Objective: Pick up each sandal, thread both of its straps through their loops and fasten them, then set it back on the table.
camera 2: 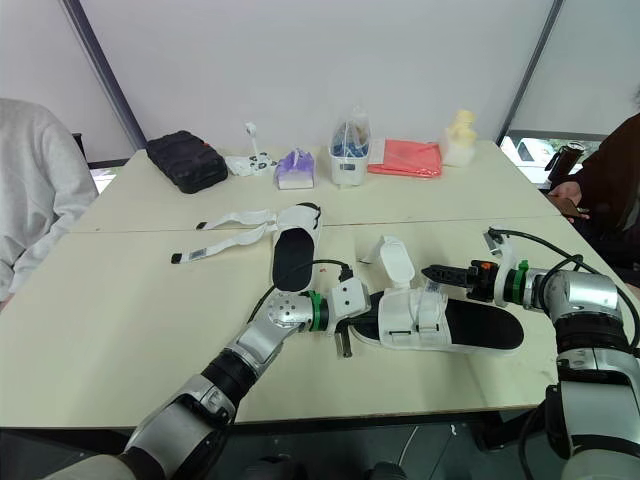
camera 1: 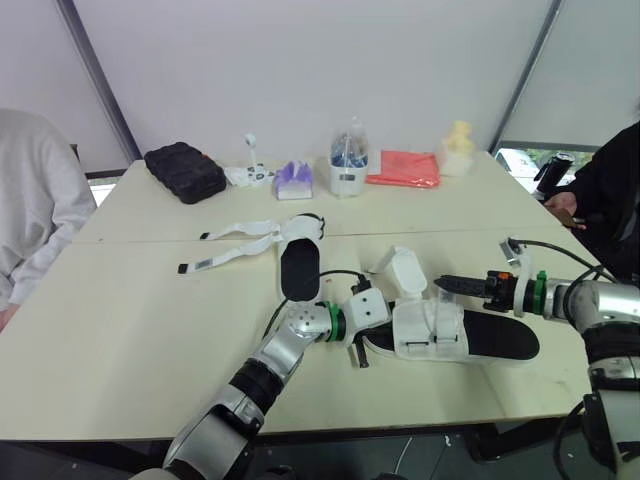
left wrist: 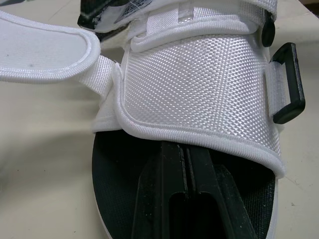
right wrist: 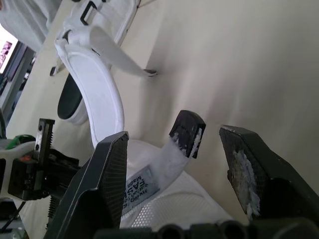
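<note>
Left wrist view: left gripper (left wrist: pixel 184 154), fingers closed on nothing, sits under front band (left wrist: pixel 199 84) of near sandal (camera 1: pixel 480 338), prob. pinning it to table (camera 1: pixel 130 330). Right gripper (camera 1: pixel 445 284) gapes wide around loose strap tip (right wrist: pixel 187 132), not yet pinching

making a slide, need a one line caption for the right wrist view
Open right gripper lined up on the black-tipped strap end rising from the white sandal

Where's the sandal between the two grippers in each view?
Left eye: sandal, near right of the table.
Right eye: same spot.
Left wrist: its upper arches over the left gripper.
Right wrist: its labelled upper lies beneath the open right gripper.
Shared landmark: its raised white flap.
</note>
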Tool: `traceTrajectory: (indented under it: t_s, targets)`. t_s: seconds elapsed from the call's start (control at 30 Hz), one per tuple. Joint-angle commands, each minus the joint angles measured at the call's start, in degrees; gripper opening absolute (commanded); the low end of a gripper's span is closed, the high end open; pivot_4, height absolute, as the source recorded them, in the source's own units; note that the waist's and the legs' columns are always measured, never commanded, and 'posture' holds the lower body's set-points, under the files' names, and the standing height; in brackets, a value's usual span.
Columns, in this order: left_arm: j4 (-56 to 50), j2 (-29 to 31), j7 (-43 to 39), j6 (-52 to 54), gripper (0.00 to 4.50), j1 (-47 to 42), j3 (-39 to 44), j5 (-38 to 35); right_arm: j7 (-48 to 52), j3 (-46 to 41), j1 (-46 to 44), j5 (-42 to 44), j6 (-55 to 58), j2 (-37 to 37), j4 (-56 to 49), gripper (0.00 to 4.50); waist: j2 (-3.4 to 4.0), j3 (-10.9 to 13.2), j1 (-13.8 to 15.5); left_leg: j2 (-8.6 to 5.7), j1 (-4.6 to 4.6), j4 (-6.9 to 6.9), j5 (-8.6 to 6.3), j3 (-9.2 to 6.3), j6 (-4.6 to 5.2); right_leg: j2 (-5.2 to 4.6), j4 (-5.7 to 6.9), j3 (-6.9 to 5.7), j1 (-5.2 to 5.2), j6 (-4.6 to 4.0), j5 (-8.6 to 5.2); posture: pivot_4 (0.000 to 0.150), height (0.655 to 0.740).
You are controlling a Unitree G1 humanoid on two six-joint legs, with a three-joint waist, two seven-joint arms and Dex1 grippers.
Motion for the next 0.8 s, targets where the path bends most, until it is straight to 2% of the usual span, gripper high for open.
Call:
traceTrajectory:
  t_s: [0.03,0.1,0.13,0.23,0.4,0.6,0.8]
  targets:
    - [4.7,0.9,1.6,4.2,0.00,2.0,-1.1,2.7,1.2,-1.9,-2.2,0.8,-0.3,-0.2,-0.8,1.34,0.00,0.0,-0.1,0.00,0.00,-0.01,0.00,0.00,0.00,0.00,0.00,0.00,-0.01,0.00,0.00,0.150,0.7400]
    - [4.7,0.9,1.7,4.3,0.00,2.0,-1.1,2.6,1.8,-3.6,-2.7,2.4,0.8,-0.4,-1.4,0.31,0.01,0.0,-0.1,0.00,0.00,-0.03,0.00,0.00,0.00,0.00,0.01,0.00,-0.02,0.00,0.00,0.150,0.7400]
    - [4.7,0.9,1.7,4.3,0.00,2.0,-1.0,2.6,2.1,-4.4,-3.0,3.2,1.6,-0.5,-1.7,0.07,0.01,0.0,-0.1,0.00,0.00,-0.03,0.00,0.00,0.00,0.00,0.01,0.00,-0.02,0.00,0.00,0.150,0.7400]
    - [4.6,0.9,1.6,4.4,0.00,2.1,-1.0,2.5,2.4,-6.3,-3.6,4.9,3.5,-0.7,-2.4,0.07,0.01,0.0,-0.1,0.00,0.00,-0.03,0.00,0.00,0.00,0.00,0.01,0.00,-0.02,0.00,0.00,0.150,0.7400]
    - [4.8,0.7,1.4,4.3,0.00,2.1,-1.1,2.5,2.7,-3.0,-2.3,2.2,0.8,0.8,-3.5,0.07,0.01,0.0,-0.1,0.00,-0.01,-0.03,0.00,0.00,0.00,0.00,0.01,0.00,-0.02,0.00,0.00,0.150,0.7400]
    - [4.8,0.7,1.3,4.3,0.00,2.0,-1.2,2.6,-1.9,3.7,-3.7,-8.1,-10.1,3.5,5.6,0.07,0.01,0.0,-0.1,0.00,0.00,-0.02,0.00,0.01,-0.01,0.01,0.01,-0.01,-0.02,0.01,0.01,0.150,0.7400]
    - [4.5,1.0,1.6,4.6,0.00,2.1,-1.2,2.6,-1.0,7.1,-6.5,-12.9,-14.6,3.8,11.5,0.07,-0.05,0.0,-0.3,0.01,0.20,-0.02,0.01,0.04,-0.02,0.03,0.02,0.01,0.13,-0.03,0.07,0.150,0.7400]
